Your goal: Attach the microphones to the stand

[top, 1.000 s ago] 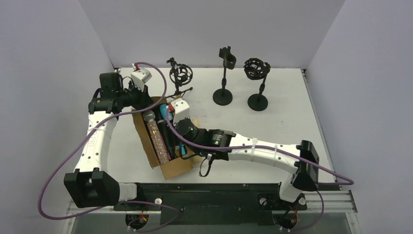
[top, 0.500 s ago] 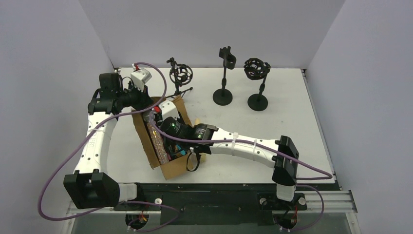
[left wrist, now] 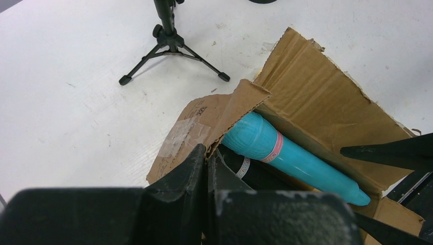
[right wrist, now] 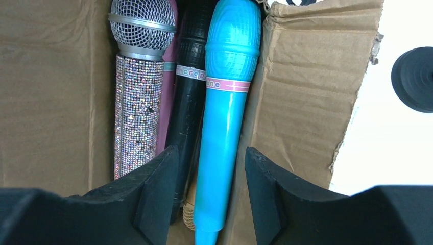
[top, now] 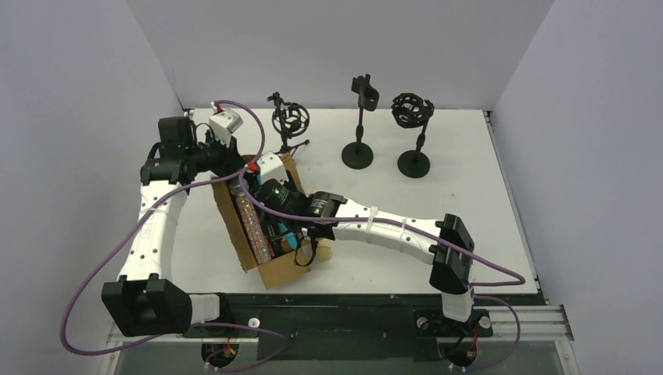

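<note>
The microphones are seen lying side by side in the cardboard box [top: 277, 273] at the near left of the table [top: 469, 195]. In the right wrist view, a teal microphone [right wrist: 224, 127], a black microphone [right wrist: 190, 102] and a glittery microphone [right wrist: 134, 112] with a grey mesh head can be made out. A pink microphone [right wrist: 162, 127] is mostly hidden behind the glittery one. Only the end of a golden microphone [right wrist: 189, 218] shows under the teal one, whose near end is cut off by the picture's edge.

The right gripper [right wrist: 210, 153] is held inside the box with its jaws spread and the teal handle between them. Whether either finger touches it cannot be told.

The left gripper [left wrist: 207, 153] is shown with its jaws pressed together, pinching the edge of the box flap [left wrist: 240, 99] at the far end of the box. In the top view its fingertips are hard to make out.

On the far side of the table stand a tripod stand [top: 289, 121], close to the box, and, well apart from it, a clip stand [top: 359, 155] and a cage-mount stand [top: 412, 109].
</note>
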{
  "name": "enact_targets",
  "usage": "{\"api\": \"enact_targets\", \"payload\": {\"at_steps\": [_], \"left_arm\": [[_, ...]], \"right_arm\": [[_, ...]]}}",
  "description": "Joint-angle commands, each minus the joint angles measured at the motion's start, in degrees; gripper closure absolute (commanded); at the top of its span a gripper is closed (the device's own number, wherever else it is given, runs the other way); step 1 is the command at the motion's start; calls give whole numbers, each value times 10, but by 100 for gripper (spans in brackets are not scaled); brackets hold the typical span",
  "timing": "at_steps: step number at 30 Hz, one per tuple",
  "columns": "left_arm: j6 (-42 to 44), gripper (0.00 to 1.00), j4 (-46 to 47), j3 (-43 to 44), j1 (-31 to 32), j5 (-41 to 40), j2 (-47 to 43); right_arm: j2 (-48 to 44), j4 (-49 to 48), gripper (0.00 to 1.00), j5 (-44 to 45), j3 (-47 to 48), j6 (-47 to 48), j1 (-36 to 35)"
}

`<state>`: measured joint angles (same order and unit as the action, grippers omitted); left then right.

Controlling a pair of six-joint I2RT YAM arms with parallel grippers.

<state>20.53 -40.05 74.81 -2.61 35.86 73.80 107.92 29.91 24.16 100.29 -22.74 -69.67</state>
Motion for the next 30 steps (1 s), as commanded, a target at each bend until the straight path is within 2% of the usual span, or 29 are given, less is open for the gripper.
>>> {"api": "enact_targets", "payload": {"at_steps": [1,16,24,28,30], "left_arm": [[-17,100,50,11,6,29,-23],[-19,100,54,18,6,28,-22],[-19,100,57,26,6,35,-20],[-14,100,52,32,6,37,-18],[-12,100,52,33,6,37,-19]], "right_arm": [[7,-30,53,17,-10,-8,6],[39,-68,52,10,-51,-48,5],[57,-106,52,-48,-57,-74,11],[59,-116,58,-72,-50,-89,19],[54,-126,70,-77,-55,-93,23]]}}
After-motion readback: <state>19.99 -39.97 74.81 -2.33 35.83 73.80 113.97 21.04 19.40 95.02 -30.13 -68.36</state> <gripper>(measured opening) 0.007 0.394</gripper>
